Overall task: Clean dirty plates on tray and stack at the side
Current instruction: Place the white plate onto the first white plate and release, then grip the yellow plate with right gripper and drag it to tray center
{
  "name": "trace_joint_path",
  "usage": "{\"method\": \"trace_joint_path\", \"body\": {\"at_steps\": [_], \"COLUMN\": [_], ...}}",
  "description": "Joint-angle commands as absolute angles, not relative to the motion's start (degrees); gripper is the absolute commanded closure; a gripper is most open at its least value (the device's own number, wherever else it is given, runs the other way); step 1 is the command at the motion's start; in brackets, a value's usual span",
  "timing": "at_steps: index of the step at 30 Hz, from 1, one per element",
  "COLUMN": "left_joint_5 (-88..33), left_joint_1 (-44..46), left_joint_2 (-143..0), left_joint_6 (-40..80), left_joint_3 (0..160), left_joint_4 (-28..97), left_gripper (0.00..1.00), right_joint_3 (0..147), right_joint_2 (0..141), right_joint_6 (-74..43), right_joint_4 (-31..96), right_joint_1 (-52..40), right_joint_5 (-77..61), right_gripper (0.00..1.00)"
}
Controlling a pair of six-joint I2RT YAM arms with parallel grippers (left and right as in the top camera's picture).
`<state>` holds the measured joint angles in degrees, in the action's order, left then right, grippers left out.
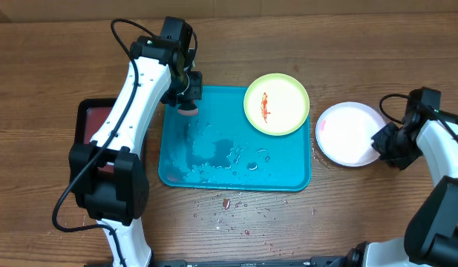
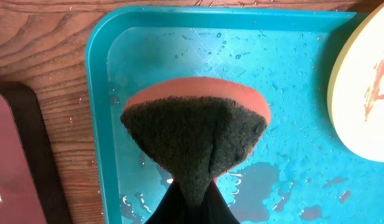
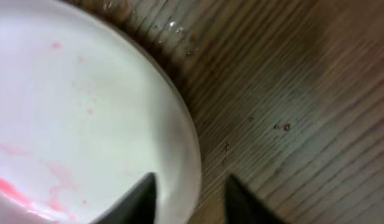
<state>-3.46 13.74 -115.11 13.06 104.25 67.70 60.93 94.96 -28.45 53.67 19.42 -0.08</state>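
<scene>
Tray (image 1: 288,165), turquoise and wet, lies with its long axis running side to side between the two arms. The left arm reaches forward over the tray's far-left corner, its pincer (image 1: 188,104) pointing down and clamped on a folded orange-and-green sponge (image 2: 195,134). The sauce-streaked yellow-green plate (image 1: 277,104) sits to that pincer's right, on the far-right corner. The right arm bends inward, its pincer (image 3: 190,180) slightly parted astride the rim of the white plate (image 1: 349,133), which rests on the table just beside the tray.
</scene>
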Motion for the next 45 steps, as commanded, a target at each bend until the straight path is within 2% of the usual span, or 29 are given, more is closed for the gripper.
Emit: {"method": "trace_joint_path", "body": {"at_steps": [1, 4, 12, 21, 24, 28, 32, 36, 45], "left_joint_5": [-4.1, -4.2, -4.1, -4.1, -4.1, -4.0, -4.0, -4.0, -3.9], "left_joint_1": [13.5, 13.5, 13.5, 13.5, 13.5, 13.5, 13.5, 13.5, 13.0], "left_joint_2": [-115.0, -115.0, -115.0, -115.0, -115.0, -115.0, -115.0, -115.0, -114.4], "left_joint_6": [11.8, 11.8, 11.8, 11.8, 11.8, 11.7, 11.8, 11.8, 11.5], "left_joint_3": [104.0, 104.0, 104.0, 104.0, 104.0, 104.0, 104.0, 104.0, 104.3], "left_joint_4": [67.4, 67.5, 67.4, 67.5, 67.5, 67.9, 67.9, 67.6, 68.8], "left_gripper": [0.96, 0.96, 0.96, 0.96, 0.96, 0.96, 0.96, 0.96, 0.96], "right_joint_3": [60.8, 62.9, 72.3, 72.7, 72.7, 72.7, 72.7, 72.7, 72.7], "right_joint_2": [95.0, 95.0, 94.8, 98.6, 102.0, 105.8, 107.5, 108.7, 111.8], "right_joint_6": [-24.3, -22.2, -18.1, -26.2, -28.5, -31.6, -31.6, -31.6, -31.1], "right_joint_4": [52.7, 53.8, 55.3, 48.3, 46.6, 44.3, 42.2, 41.8, 44.6], "right_joint_1": [19.2, 19.2, 14.7, 0.7, -3.4, -6.9, -9.1, -11.3, -14.2], "right_joint_5": [-3.5, -7.6, -21.3, -16.4, -14.3, -10.9, -10.1, -7.8, -7.5], "right_gripper": [0.45, 0.41, 0.41, 0.43, 0.48, 0.61, 0.68, 0.73, 0.78]}}
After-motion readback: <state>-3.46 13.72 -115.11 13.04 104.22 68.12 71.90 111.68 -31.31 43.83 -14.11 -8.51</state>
